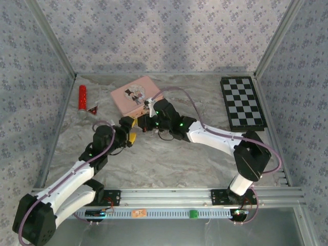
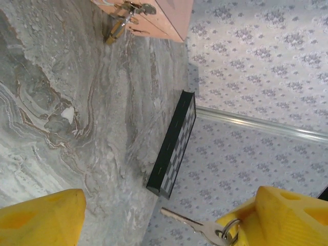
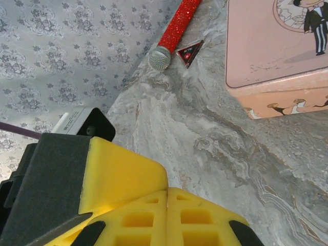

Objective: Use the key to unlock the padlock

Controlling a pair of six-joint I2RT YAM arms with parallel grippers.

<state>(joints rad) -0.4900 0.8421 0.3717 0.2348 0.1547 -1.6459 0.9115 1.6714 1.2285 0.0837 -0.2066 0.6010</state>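
Note:
The small brass padlock point(image 2: 119, 26) hangs from the clasp on the front of the pink tin point(image 2: 169, 18), at the top of the left wrist view. My left gripper point(image 2: 169, 199) is open, its yellow fingers point(image 2: 43, 218) wide apart. The silver key point(image 2: 197, 224) sticks out from my right gripper, which clamps it near its ring. It lies well short of the padlock. My right gripper point(image 3: 168, 193) is shut on the key. In the top view both grippers, left point(image 1: 130, 132) and right point(image 1: 145, 123), meet just in front of the tin point(image 1: 134, 94).
A folded chessboard point(image 1: 242, 102) lies at the back right. A red microphone point(image 1: 82, 97) and a small dark triangle point(image 1: 93, 109) lie at the back left. Patterned walls close in the marble table point(image 1: 169, 164) on three sides.

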